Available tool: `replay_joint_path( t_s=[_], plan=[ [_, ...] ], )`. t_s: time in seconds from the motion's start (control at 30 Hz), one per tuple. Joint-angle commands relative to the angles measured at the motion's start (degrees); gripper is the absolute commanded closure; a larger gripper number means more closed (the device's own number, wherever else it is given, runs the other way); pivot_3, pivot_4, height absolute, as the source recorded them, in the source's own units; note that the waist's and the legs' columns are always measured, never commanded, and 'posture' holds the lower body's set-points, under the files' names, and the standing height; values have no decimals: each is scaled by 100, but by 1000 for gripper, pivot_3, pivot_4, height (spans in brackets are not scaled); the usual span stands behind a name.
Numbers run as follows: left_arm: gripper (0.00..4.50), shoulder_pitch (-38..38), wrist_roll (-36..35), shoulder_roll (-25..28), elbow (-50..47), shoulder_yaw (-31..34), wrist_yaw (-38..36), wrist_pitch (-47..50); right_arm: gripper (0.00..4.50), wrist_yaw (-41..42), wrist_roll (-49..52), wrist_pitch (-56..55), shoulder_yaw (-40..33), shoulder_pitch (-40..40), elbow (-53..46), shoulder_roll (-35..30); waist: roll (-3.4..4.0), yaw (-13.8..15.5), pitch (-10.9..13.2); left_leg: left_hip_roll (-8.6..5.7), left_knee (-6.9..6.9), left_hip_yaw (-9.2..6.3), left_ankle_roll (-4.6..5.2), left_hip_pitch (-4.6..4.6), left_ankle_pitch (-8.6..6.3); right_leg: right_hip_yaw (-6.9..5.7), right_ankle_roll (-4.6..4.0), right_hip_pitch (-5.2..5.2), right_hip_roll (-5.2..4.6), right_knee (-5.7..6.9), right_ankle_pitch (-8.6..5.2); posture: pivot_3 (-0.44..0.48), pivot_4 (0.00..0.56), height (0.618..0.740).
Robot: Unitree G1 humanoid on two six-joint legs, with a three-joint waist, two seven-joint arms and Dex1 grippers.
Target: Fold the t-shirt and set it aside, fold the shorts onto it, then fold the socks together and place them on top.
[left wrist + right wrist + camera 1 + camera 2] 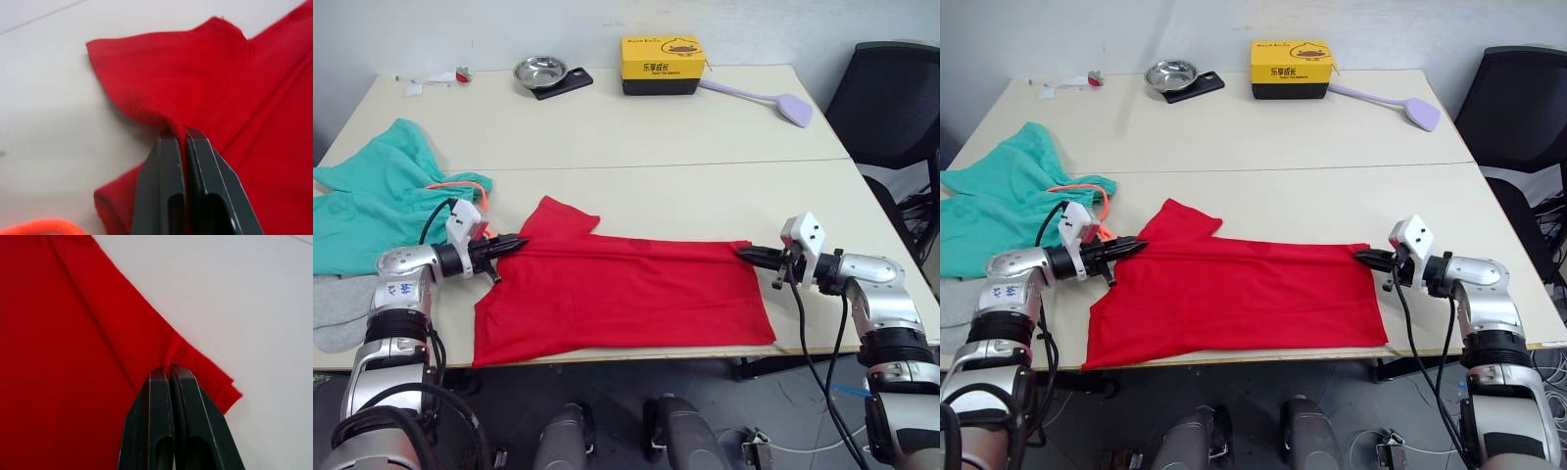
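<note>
The t-shirt [626, 294], soft matte red cloth, lies spread along the near edge of the pale, smooth table [705, 137], folded lengthwise into a broad band with one short sleeve poking out at its far left corner. A straight crease runs along its far edge between the two grippers. The left gripper [512, 243] has its slim black jaws pressed together on a raised pinch of the red cloth just below that sleeve; the left wrist view shows the fabric humped up between the tips. The right gripper [748, 254] has its jaws likewise clamped on the shirt's far right corner, where the hem puckers into a small ridge.

At the near left edge lie the socks [335, 308], flat light-grey knit, partly hidden behind the left arm. Just beyond them the shorts [372, 201], teal-green and rumpled in loose folds, sprawl over the left side, their orange drawstring [460, 186] looping close to the left gripper.

Along the far edge sit a shiny metal bowl [539, 70] on a dark flat phone [566, 84], a yellow box [663, 65] with a black base, and a pale lilac long-handled paddle [773, 101]. A black chair [891, 108] stands at the right.
</note>
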Motion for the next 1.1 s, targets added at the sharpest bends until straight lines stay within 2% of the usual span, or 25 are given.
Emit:
replay_joint_path(
  t_s=[0.03,0.1,0.3,0.43,0.47,0.5,0.73,0.9,1.1],
  plan=[
    [4247,99,-220,175,-379,103,-46,272,4294,30,135,186,-90,-8,-40,-97,0,1,0,0,1,-2,0,0,0,-1,0,2,0,0,0,0,150,740],
    [3771,209,-427,219,-689,186,-214,574,3836,214,302,313,-162,47,-245,-158,0,-3,0,-1,0,-2,0,1,0,-1,0,3,-1,-1,0,0,150,740],
    [1785,470,-995,758,-1749,206,-716,2138,1670,418,838,503,-565,500,-1325,-493,0,1,0,1,-5,-5,0,-1,0,-1,0,2,0,-2,0,0,150,740],
    [503,15,-1401,858,-1863,295,-460,3531,217,214,1271,713,-908,1014,-2363,-494,0,19,0,1,-4,-11,1,6,-1,-2,0,12,-2,-3,-1,0,150,740],
    [185,-150,-1368,827,-1767,221,-398,3678,0,231,1354,643,-967,1151,-2581,-468,-1,46,1,0,-2,-13,1,6,-1,-4,1,14,-2,-3,-1,0,150,740],
    [40,-312,-1288,778,-1638,146,-300,3717,0,212,1378,576,-987,1269,-2763,-452,-1,66,1,-2,-2,-16,2,5,-1,-6,2,14,-2,-3,-1,0,150,740],
    [40,-1518,-349,113,-47,-623,521,3230,0,-165,1862,1277,-951,1559,-3571,-330,-2,153,1,-9,4,-12,6,6,-3,-2,5,15,-5,-3,-3,0,150,740],
    [40,-2249,-49,-467,1387,-579,1443,2625,0,-366,1870,1344,-857,1545,-3775,-267,-15,144,8,-8,4,-12,6,3,-3,-4,5,12,-3,-3,-3,0,150,740],
    [40,-2457,182,-777,2018,-674,1585,2276,0,-407,1920,1393,-864,1585,-3846,-282,-14,148,7,-8,3,-12,5,5,-3,-6,5,13,-3,-2,-3,0,150,740]
  ],
)
